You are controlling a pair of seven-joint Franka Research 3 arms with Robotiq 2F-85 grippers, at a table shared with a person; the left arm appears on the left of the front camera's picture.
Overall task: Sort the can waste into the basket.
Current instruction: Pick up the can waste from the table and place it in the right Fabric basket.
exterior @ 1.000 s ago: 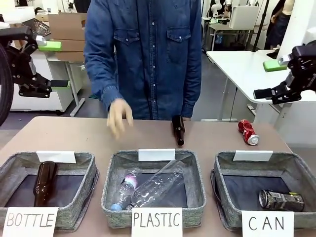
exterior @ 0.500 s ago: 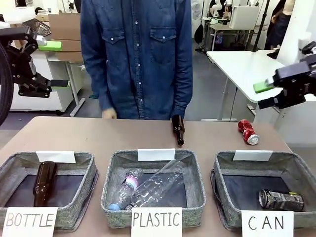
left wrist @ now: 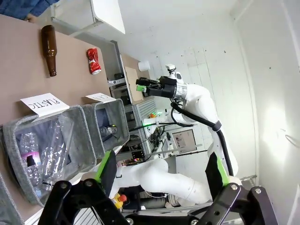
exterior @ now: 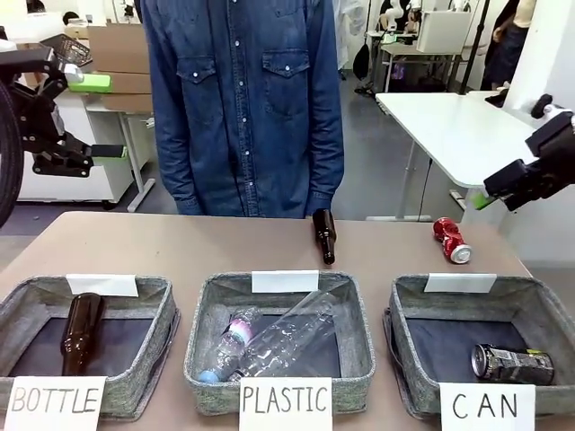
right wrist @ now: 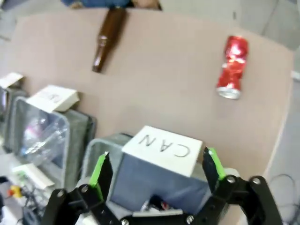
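Note:
A dented red can (exterior: 452,241) lies on the table's far right, behind the CAN basket (exterior: 406,310); the right wrist view has it at top right (right wrist: 232,67). A black-and-silver can (exterior: 512,364) lies inside that basket. My right gripper (exterior: 492,193) hangs open in the air above and to the right of the red can, with nothing between its green pads (right wrist: 101,171). Held high at the far left, my left gripper (exterior: 101,117) is also open and holds nothing. From the left wrist view the red can (left wrist: 93,61) shows far off.
A brown bottle (exterior: 324,235) lies at the table's far middle, just in front of a person in a denim shirt (exterior: 247,99). The PLASTIC basket (exterior: 202,314) holds clear bottles and the BOTTLE basket (exterior: 22,296) a brown one. Bare tabletop runs behind the baskets.
The person's hand has drawn back from the table and they now stand upright. My right gripper has turned and shifted slightly right and down. The left arm has not moved.

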